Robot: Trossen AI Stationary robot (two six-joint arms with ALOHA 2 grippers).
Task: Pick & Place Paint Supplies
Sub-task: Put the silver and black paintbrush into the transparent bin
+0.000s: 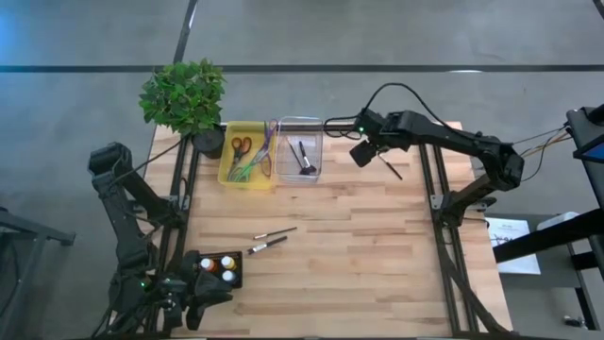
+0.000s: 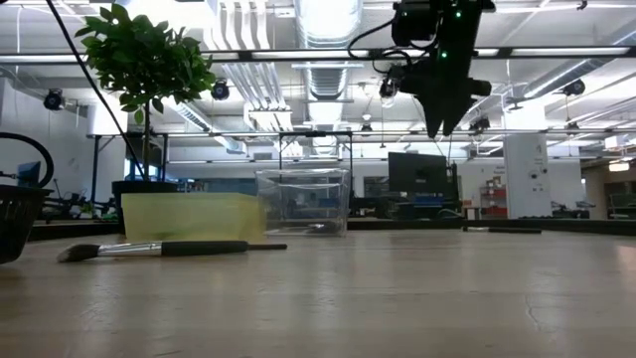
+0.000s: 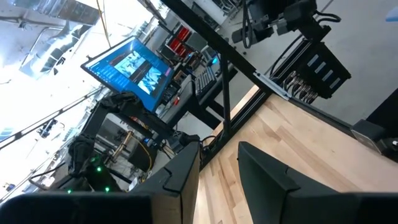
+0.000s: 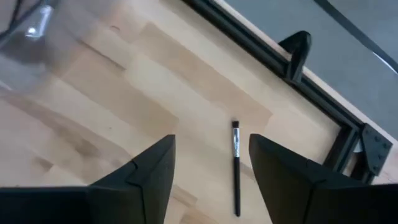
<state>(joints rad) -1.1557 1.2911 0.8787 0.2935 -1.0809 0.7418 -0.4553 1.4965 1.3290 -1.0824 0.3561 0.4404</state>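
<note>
Now right gripper hovers open, empty, over a brush beside the clear bin; drop straight, pinch mid-handle; left gripper parked, part-open.

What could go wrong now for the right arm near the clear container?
The right claw stands open above a thin brush lying on the table, beside the clear bin, not in it. The brush may have missed its target. A regrasp could pinch the slim handle off-center, or the claw could bump the bin's wall.
</note>
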